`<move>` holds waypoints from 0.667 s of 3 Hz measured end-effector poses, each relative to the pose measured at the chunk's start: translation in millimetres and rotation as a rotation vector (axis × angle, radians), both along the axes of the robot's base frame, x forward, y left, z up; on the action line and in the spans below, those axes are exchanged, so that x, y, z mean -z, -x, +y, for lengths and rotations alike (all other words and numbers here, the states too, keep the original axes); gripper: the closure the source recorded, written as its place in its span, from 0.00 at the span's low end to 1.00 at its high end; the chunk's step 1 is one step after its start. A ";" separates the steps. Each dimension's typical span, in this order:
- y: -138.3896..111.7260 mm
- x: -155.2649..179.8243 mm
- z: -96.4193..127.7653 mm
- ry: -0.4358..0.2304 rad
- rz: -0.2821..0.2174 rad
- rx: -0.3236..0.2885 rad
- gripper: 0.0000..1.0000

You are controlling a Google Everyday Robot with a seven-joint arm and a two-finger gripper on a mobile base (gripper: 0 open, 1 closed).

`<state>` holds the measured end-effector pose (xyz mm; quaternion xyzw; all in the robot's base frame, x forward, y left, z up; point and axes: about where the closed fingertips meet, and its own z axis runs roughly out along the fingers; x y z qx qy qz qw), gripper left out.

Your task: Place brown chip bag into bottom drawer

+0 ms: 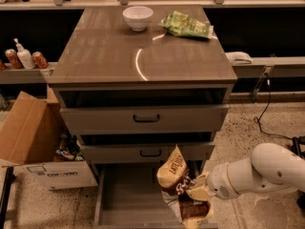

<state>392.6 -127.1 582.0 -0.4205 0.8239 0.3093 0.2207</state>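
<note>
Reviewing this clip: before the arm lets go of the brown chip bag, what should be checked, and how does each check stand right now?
1. bottom drawer pulled open, visible floor bare: ok.
2. gripper, at the drawer's right side, shut on brown chip bag: ok.
3. Bag positioned over the drawer's right part: ok.
4. Bag's lower end touching the drawer floor: cannot tell; it reaches the picture's bottom edge.
5. Bag's top clear of the middle drawer: cannot tell; they overlap in view.
</note>
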 end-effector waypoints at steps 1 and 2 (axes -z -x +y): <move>-5.6 18.1 -3.2 0.029 0.006 0.030 1.00; -32.2 66.0 -17.8 0.061 0.014 0.079 1.00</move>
